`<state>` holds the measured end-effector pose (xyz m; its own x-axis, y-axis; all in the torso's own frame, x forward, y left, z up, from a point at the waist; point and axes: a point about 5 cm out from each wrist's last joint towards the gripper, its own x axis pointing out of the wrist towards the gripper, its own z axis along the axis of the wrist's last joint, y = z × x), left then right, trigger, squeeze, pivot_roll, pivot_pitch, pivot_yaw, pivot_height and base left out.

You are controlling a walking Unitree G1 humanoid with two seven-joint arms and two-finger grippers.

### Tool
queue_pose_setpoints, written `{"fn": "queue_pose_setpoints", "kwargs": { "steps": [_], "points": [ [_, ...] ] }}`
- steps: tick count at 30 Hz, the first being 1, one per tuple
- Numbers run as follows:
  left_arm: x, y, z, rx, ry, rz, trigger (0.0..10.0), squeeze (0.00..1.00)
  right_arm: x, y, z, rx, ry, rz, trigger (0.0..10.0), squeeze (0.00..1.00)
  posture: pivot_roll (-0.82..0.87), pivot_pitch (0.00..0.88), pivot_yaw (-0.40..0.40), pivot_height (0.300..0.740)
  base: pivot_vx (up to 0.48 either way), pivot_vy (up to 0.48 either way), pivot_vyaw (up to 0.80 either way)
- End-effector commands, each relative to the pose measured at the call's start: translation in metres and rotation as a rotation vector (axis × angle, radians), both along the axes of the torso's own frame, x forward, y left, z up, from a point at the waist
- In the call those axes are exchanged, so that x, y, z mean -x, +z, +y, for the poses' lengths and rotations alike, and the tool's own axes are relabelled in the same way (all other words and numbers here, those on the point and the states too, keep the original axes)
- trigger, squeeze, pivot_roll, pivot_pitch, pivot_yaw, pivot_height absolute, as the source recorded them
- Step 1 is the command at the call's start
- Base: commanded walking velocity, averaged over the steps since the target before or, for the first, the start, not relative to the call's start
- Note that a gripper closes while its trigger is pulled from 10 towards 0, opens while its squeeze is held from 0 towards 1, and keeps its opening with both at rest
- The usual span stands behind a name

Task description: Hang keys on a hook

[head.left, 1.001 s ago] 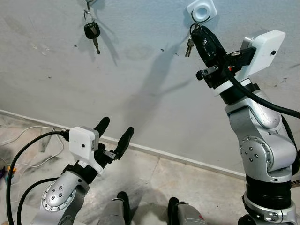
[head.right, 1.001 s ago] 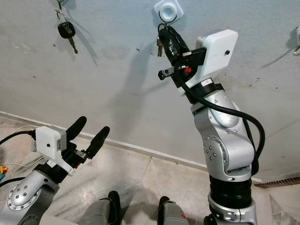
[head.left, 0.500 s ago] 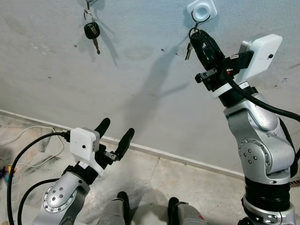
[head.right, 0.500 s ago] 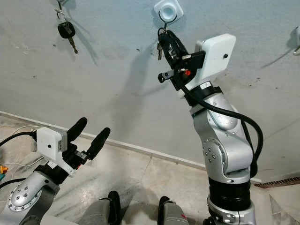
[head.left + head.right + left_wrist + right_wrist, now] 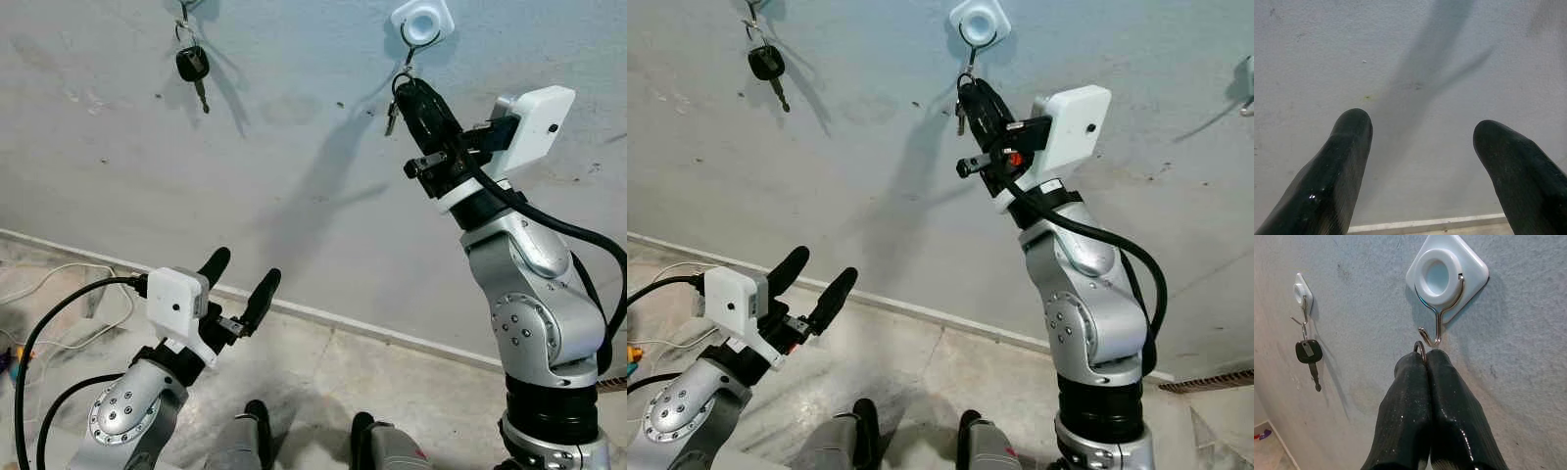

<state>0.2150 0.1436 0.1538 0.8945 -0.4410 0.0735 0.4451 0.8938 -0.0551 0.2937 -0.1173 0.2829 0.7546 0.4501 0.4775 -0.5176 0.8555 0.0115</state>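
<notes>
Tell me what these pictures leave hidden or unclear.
- Right wrist view: the right claw hides all but the top of the key ring; whether it is over the hook is unclear.
- Eye views: its keys are small and half hidden.
- Left eye view: the picture's edge cuts off the other key's hook.

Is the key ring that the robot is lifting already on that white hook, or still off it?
Still off. The key ring pokes up between the right hand's shut fingers, just beside the hook tip.

Bare wall around the white hook [image 5: 1442, 289]

Beneath the hook, the right gripper [image 5: 1426, 357] and its key ring [image 5: 1420, 348] block the approach; another hung key [image 5: 192, 67] sits well aside, open wall between.
</notes>
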Motion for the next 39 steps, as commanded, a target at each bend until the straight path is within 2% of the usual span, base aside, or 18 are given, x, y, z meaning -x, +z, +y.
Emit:
{"fn": "queue_pose_setpoints", "kwargs": {
  "steps": [1, 25, 39],
  "points": [
    [0.0038, -0.0019, -0.0007, -0.007, -0.004, 0.016, 10.0, 0.0, 0.0015, 0.0038, 0.0007, -0.011, 0.013, -0.011, 10.0, 0.0, 0.05, 0.291, 0.031, 0.74, 0.0, 0.0, 0.0],
    [0.0026, -0.0022, -0.0021, -0.003, -0.006, 0.018, 10.0, 0.0, 0.0022, 0.0135, -0.0024, -0.03, 0.005, -0.052, 10.0, 0.0, 0.05, 0.292, 0.031, 0.74, 0.0, 0.0, 0.0],
    [0.0021, -0.003, -0.0019, -0.005, -0.003, 0.017, 10.0, 0.0, -0.0053, 0.0078, -0.0022, -0.093, 0.002, 0.012, 10.0, 0.0, 0.05, 0.285, 0.027, 0.74, 0.0, 0.0, 0.0]
  ]
}}
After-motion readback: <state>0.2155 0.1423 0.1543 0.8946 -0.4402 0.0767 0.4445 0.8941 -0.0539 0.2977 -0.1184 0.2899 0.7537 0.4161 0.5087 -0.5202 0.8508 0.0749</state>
